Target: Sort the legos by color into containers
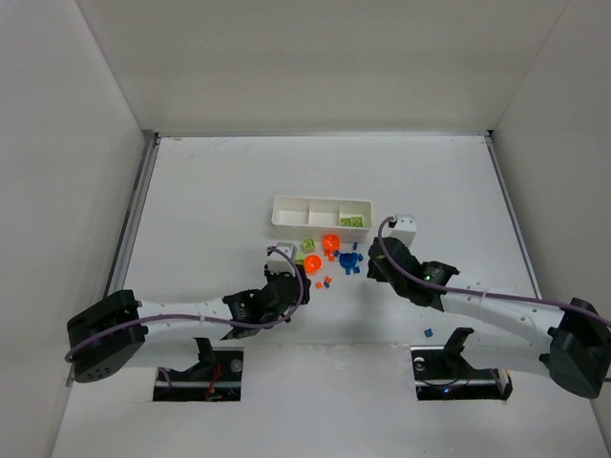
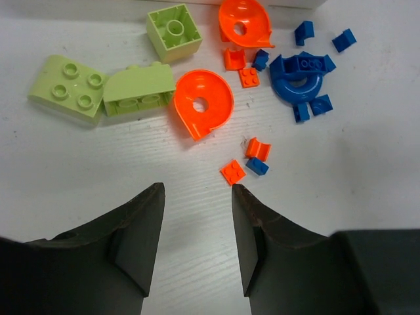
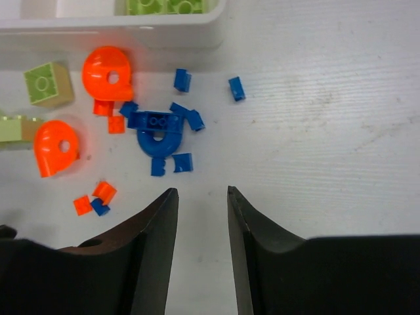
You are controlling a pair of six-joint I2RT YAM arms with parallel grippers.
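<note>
Status, left to right. Left tool: jaws part-open, empty, hovering low over the desk. A small orange tile lies just ahead of it. Beyond are three green bricks at left, two orange discs in the middle and blue bits at right, all loose on the desk just in front of the tray. Only the tray's right compartment holds anything: sorted greens. Right tool: jaws likewise part-open, empty, nearest the blue arch.

Judgement: pick phase. Take one piece per grasp. Centre the left jaws on the orange tile, clear of the blue bit beside it. Lower until the fingers straddle it, then close gently. Tiny pieces may skid or flip.
</note>
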